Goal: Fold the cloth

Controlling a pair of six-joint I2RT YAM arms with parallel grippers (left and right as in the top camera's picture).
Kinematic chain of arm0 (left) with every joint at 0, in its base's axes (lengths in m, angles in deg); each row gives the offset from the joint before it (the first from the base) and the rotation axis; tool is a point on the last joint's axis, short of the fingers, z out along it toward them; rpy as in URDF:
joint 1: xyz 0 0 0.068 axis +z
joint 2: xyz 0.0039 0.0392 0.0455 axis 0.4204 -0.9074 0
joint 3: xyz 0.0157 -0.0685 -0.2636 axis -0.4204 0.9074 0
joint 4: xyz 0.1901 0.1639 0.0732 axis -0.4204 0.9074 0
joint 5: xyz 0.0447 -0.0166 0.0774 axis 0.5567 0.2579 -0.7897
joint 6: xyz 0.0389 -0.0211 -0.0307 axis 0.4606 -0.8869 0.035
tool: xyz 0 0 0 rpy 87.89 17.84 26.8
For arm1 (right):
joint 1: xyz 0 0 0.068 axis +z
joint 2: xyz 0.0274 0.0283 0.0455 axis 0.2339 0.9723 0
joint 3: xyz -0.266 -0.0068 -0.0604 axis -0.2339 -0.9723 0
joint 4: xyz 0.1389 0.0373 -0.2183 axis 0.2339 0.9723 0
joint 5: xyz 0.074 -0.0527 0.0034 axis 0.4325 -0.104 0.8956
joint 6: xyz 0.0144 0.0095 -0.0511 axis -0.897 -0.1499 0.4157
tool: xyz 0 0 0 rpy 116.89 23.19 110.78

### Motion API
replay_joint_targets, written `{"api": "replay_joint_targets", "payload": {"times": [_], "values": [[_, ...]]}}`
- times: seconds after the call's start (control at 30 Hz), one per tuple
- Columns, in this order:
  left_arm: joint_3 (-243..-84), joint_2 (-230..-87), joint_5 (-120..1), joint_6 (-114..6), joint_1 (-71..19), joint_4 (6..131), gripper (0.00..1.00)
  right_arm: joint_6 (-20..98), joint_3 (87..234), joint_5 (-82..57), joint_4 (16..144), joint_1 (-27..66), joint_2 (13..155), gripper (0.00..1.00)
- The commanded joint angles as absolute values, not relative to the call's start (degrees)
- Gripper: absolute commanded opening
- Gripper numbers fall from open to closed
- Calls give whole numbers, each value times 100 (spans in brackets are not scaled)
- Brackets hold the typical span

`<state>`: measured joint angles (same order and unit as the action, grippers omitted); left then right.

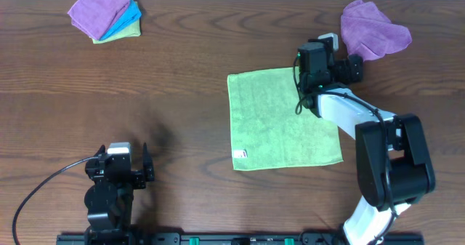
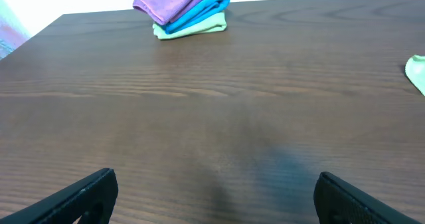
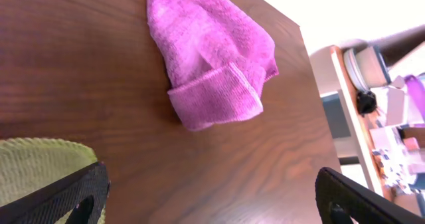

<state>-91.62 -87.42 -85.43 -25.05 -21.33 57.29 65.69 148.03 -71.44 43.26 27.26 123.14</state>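
The cloth (image 1: 280, 121) lies flat and unfolded right of the table's (image 1: 182, 92) centre, its white tag (image 1: 240, 155) at the near-left corner. The right gripper (image 3: 212, 204) hangs over the cloth's far-right corner, fingers spread wide and holding nothing. One finger (image 3: 73, 197) is just beside the green edge, and a crumpled purple cloth (image 3: 206, 58) lies beyond. The right arm reaches far across the cloth's right edge. The left gripper (image 2: 212, 201) sits at the near left, well apart from the cloth, also wide and empty.
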Motion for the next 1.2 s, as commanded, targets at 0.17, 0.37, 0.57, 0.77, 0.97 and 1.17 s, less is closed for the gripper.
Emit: {"api": "replay_joint_targets", "payload": {"times": [0.17, 0.37, 0.57, 0.77, 0.97, 1.17], "values": [[-9046, -8704, -8523, -2405, -2150, 5771, 96, 7015, 14834, -7657, 4748, 3360, 12242, 99], [-9046, -8704, -8523, -2405, -2150, 5771, 95, 8234, 14899, -9030, 3338, 3688, 12229, 99], [-9046, -8704, -8523, -2405, -2150, 5771, 95, 10483, 14899, -9996, 927, 3784, 12097, 99], [-9046, -8704, -8523, -2405, -2150, 5771, 96, 11460, 14897, -9996, 46, 4151, 11022, 99], [-9046, -8704, -8523, -2405, -2150, 5771, 95, 9797, 14897, -9030, 3803, 4805, 9929, 99], [-9046, -8704, -8523, -2405, -2150, 5771, 96, 7548, 14908, -6776, 6505, 5775, 9816, 99]]}}
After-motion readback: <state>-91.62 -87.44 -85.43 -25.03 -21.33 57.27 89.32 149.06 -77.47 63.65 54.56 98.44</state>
